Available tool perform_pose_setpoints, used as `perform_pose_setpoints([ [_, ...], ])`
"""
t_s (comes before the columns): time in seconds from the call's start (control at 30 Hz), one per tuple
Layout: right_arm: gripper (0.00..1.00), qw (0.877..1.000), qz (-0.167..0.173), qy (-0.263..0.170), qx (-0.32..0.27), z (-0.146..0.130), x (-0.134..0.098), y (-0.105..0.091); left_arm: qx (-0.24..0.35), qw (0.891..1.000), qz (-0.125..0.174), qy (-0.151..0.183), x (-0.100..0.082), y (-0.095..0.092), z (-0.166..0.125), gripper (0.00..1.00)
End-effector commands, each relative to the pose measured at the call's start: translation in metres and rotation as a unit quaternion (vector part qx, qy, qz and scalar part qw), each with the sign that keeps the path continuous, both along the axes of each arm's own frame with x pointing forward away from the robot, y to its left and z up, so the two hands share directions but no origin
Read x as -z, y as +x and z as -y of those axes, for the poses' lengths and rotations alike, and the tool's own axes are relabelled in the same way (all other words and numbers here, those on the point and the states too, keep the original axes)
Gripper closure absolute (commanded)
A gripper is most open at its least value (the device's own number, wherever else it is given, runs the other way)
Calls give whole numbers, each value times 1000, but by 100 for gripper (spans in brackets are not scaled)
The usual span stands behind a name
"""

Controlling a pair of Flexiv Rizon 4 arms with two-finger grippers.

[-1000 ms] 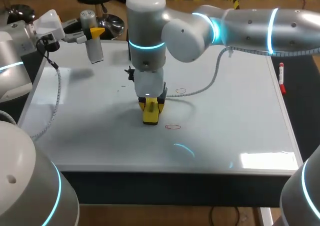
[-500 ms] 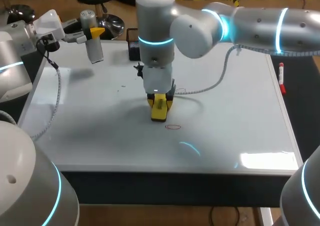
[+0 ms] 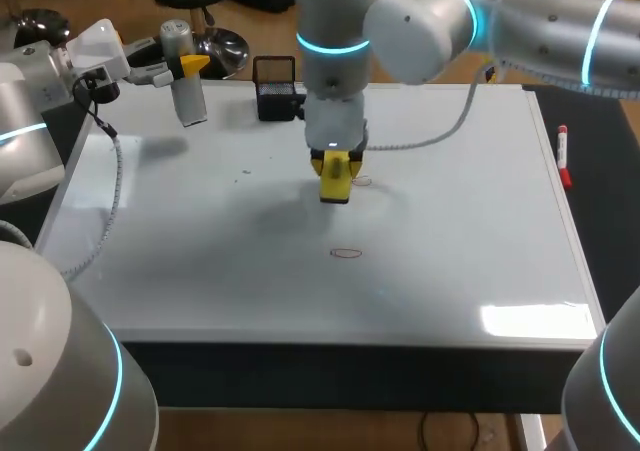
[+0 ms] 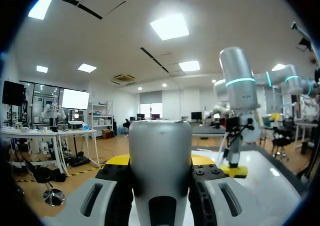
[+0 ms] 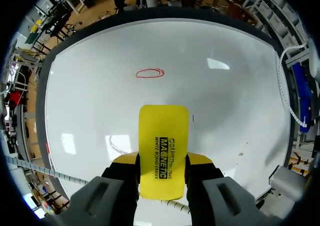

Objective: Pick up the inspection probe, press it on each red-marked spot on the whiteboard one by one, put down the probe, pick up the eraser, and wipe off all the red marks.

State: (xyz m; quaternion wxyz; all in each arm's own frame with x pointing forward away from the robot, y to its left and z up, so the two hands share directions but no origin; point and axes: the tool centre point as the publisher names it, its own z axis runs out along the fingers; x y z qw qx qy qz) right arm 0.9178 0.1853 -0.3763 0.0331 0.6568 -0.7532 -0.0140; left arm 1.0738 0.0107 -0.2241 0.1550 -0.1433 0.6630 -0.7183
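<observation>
My right gripper [image 3: 335, 176] is shut on the yellow eraser [image 3: 335, 179], which it holds upright over the middle of the whiteboard [image 3: 470, 231]. A faint red mark [image 3: 361, 181] lies just beside the eraser. A clearer red oval [image 3: 347, 253] lies nearer the front edge. In the right wrist view the eraser [image 5: 163, 151] sits between the fingers of the right gripper [image 5: 161, 161], and a red oval [image 5: 150, 73] lies ahead of it. My left gripper [image 3: 180, 71] holds the grey inspection probe [image 3: 186, 96] above the board's far left corner. The left wrist view shows the left gripper [image 4: 160, 161] shut on the probe [image 4: 160, 146].
A black holder [image 3: 275, 91] stands at the board's far edge, behind the right gripper. A red marker [image 3: 564, 154] lies on the dark strip right of the board. My right arm's cable [image 3: 440, 131] drapes over the board's back right part.
My right arm has carried the eraser away from the front red oval, toward the back and right, to the faint mark. The left arm and probe have not moved.
</observation>
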Motion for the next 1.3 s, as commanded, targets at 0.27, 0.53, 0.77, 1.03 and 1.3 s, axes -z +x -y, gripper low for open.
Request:
perform_pose_setpoints([
  [0.27,100,999,14,-4,42,73,-15,34,-2,1000,1,1,-1,-1,0,100],
  [0.53,100,996,8,-15,92,129,-10,58,-2,1000,1,1,-1,-1,0,100],
  [0.77,100,990,4,-28,136,175,-9,76,-2,1000,1,1,-1,-1,0,100],
  [1.03,100,986,6,-37,164,211,-10,95,-2,1000,1,1,-1,-1,0,100],
  [1.3,100,980,3,-28,195,240,-2,108,-2,1000,1,1,-1,-1,0,100],
])
